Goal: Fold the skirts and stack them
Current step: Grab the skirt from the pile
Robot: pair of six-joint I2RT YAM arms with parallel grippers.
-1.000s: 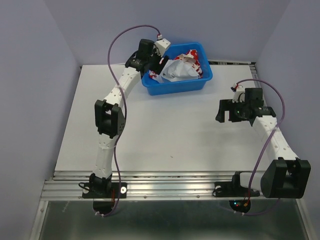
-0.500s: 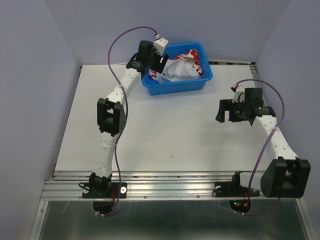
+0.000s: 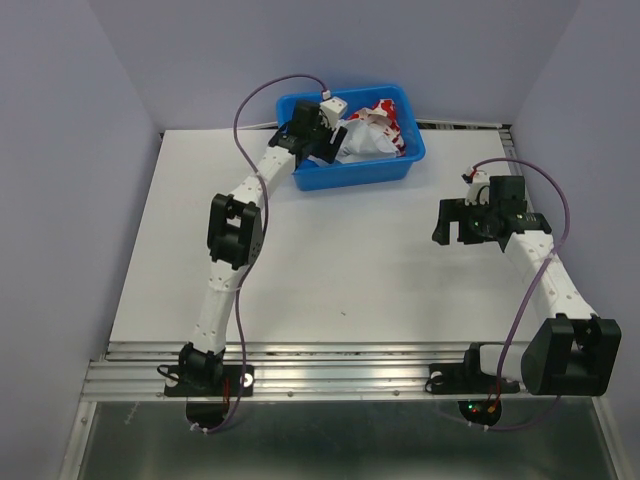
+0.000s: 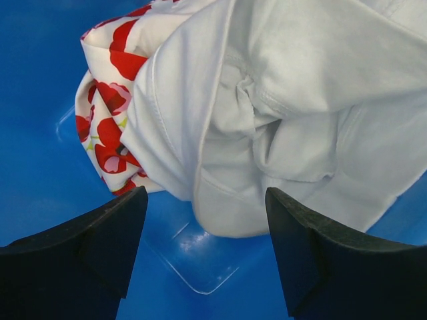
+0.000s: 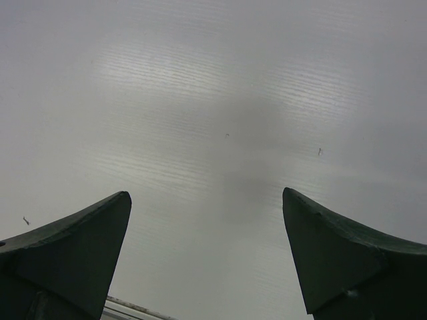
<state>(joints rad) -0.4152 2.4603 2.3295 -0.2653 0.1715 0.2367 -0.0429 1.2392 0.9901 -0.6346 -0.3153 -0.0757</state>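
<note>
Hovering in blue plastic tub [image 3: 350, 176]: left gripper [image 4: 203, 200], jaws wide, above plain white cloth skirt [image 4: 287, 100] bunched against red-flowered white cloth skirt [image 4: 107, 113]. Right gripper [image 5: 207, 200] right of tub, over white desk [image 3: 330, 270], jaws wide.

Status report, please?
Left gripper open over plain white cloth skirt, red-flowered white cloth skirt alongside, both crumpled in blue plastic tub. Right gripper open, empty. Nothing blocking.

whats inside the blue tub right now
Two crumpled skirts: the plain white skirt lies over the red-flowered skirt, hiding part of it. Bare blue tub floor shows beside them. Anything beneath the pile is covered.
</note>
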